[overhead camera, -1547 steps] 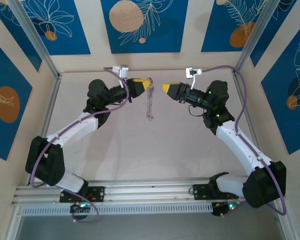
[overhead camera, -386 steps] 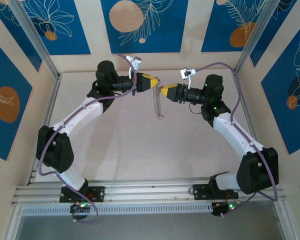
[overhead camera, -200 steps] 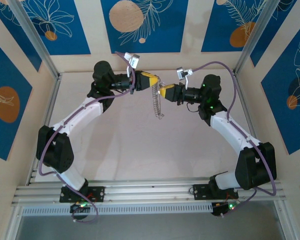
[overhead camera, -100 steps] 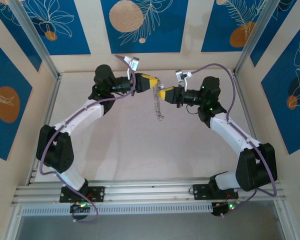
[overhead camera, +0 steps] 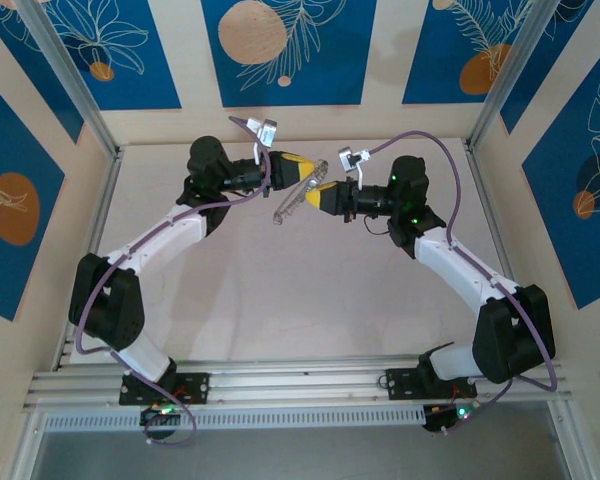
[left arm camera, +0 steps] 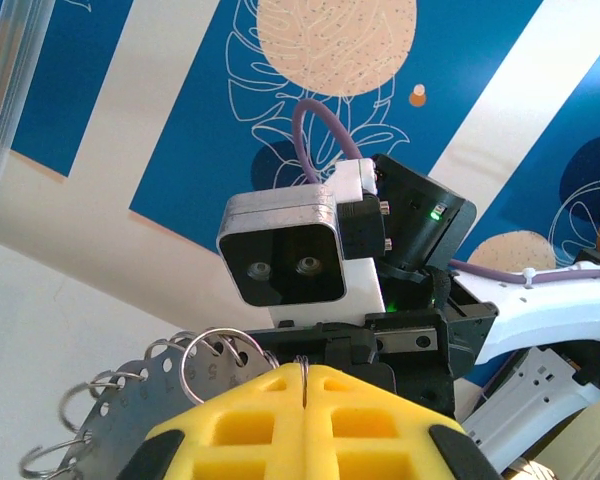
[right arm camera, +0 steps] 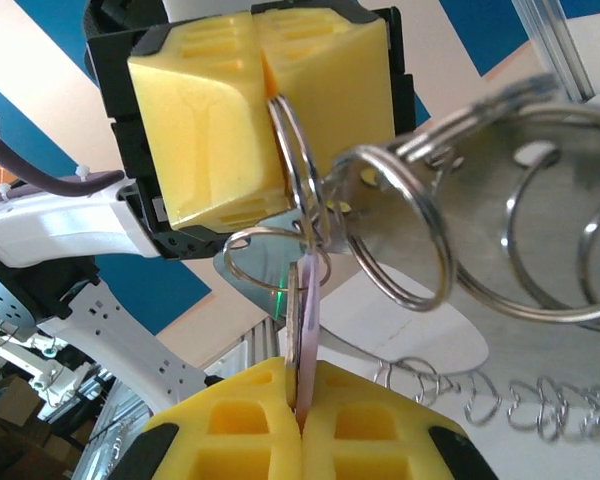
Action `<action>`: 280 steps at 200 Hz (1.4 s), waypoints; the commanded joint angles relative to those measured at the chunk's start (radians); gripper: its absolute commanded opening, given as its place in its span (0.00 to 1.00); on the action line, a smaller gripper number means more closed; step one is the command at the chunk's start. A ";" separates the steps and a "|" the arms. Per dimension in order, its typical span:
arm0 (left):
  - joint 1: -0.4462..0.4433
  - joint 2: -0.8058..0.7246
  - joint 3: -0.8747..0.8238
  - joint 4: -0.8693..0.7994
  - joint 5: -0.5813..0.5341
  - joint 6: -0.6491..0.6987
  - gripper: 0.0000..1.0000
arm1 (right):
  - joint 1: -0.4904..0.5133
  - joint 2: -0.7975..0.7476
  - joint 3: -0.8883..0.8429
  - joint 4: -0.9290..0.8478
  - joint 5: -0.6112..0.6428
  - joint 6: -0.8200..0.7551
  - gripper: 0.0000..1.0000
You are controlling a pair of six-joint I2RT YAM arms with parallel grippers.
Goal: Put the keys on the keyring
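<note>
My left gripper [overhead camera: 302, 164] is shut on one small silver loop of the keyring [overhead camera: 288, 205], a thin grey metal hoop fringed with tiny loops that slants down to the left, blurred. In the left wrist view the yellow fingers [left arm camera: 230, 430] pinch the loop's wire, with the hoop [left arm camera: 110, 420] to the left. My right gripper [overhead camera: 318, 190] sits tip to tip with the left and is shut on the key [right arm camera: 308, 310]. The key's lilac head is between the pads and its tip is up at a loop [right arm camera: 280, 255] under the left gripper's fingers [right arm camera: 210, 120]. The keyring's hoop [right arm camera: 540, 200] spreads to the right.
Both arms are raised over the far middle of the pale table [overhead camera: 280, 300]. Metal frame posts [overhead camera: 100, 190] and blue patterned walls [overhead camera: 280, 50] close in the back and sides. The right wrist camera [left arm camera: 290, 250] hangs just beyond the left fingertips.
The right gripper has moved left and down. The keyring, hanging straight down before, now swings up and slants to the left.
</note>
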 commanded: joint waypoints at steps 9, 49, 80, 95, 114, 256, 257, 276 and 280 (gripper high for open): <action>-0.018 -0.044 -0.001 0.067 -0.018 0.009 0.00 | 0.001 -0.003 0.011 -0.050 0.006 -0.040 0.00; -0.018 -0.054 -0.009 0.070 -0.033 0.014 0.00 | -0.024 -0.029 -0.012 -0.050 0.011 -0.040 0.00; -0.018 -0.056 -0.012 0.075 -0.042 0.011 0.00 | -0.024 -0.032 -0.015 -0.036 0.010 -0.026 0.00; -0.018 -0.056 -0.014 0.078 -0.047 0.009 0.00 | -0.012 -0.026 -0.011 -0.029 0.009 -0.019 0.00; -0.018 -0.059 -0.019 0.079 -0.053 0.009 0.00 | 0.014 -0.016 0.006 -0.048 0.004 -0.031 0.00; -0.026 -0.123 -0.136 0.176 -0.274 -0.074 0.00 | -0.095 -0.178 -0.067 -0.208 0.089 -0.041 0.37; -0.026 -0.122 -0.137 0.179 -0.274 -0.077 0.00 | -0.098 -0.180 -0.067 -0.209 0.090 -0.042 0.37; -0.028 -0.114 -0.134 0.214 -0.276 -0.100 0.00 | -0.127 -0.219 -0.068 -0.214 0.106 -0.032 0.37; -0.029 -0.112 -0.133 0.220 -0.276 -0.104 0.00 | -0.132 -0.224 -0.067 -0.209 0.113 -0.027 0.37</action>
